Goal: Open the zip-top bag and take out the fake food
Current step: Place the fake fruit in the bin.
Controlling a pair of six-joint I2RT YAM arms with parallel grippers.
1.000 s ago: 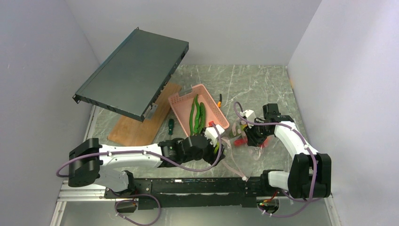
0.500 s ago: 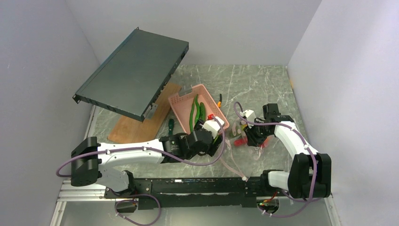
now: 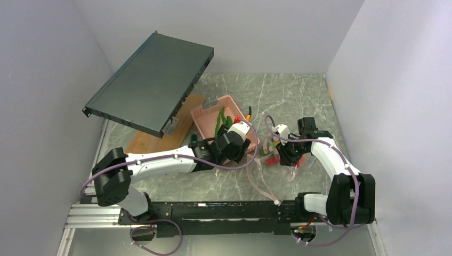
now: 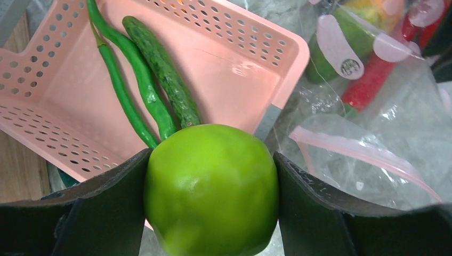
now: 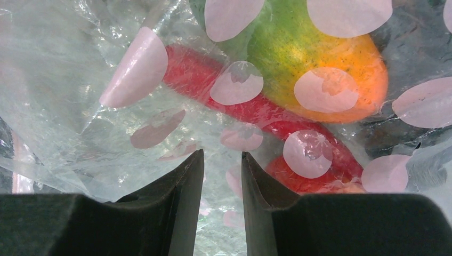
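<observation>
- Clamps left gripper [image 4: 211,160] firmly around lime-green apple [image 4: 211,192], over pink basket [image 4: 290,50] near rim, seemingly for dropping in.
- Holds right gripper [image 5: 222,165] part open at zip-top bag [image 5: 64,138] film beside basket, probably anchoring it.
- Holds green pods [image 4: 162,72] in basket; keeps red and orange pieces [image 5: 256,109] bagged.

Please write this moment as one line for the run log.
left tool: shut on green apple, by pink basket rim | right tool: part open at zip-top bag | bag: red piece, orange piece inside | basket: green pods
</observation>
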